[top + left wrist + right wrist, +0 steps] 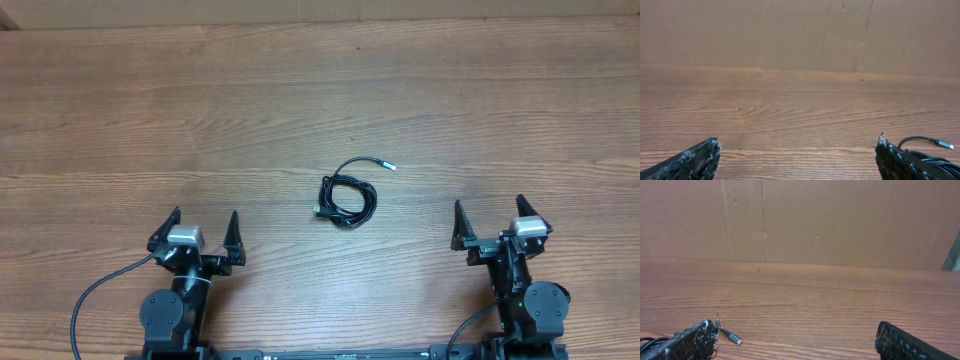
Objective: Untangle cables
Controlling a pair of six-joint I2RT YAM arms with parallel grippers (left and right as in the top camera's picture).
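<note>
The knotted bundle of thin black cables lies mid-table, at 3 o'clock from the left gripper and 9 o'clock from the right gripper — about equally near. Both grippers stand spread wide, empty. A free strand trails toward 1 o'clock, ending in a silvery plug tip.

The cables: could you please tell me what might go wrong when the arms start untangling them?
The cables lie in one tight coil, so the open left gripper or right gripper may pinch several strands together and tighten the tangle. One plug end sticks out; pulling it alone might drag the whole bundle.
</note>
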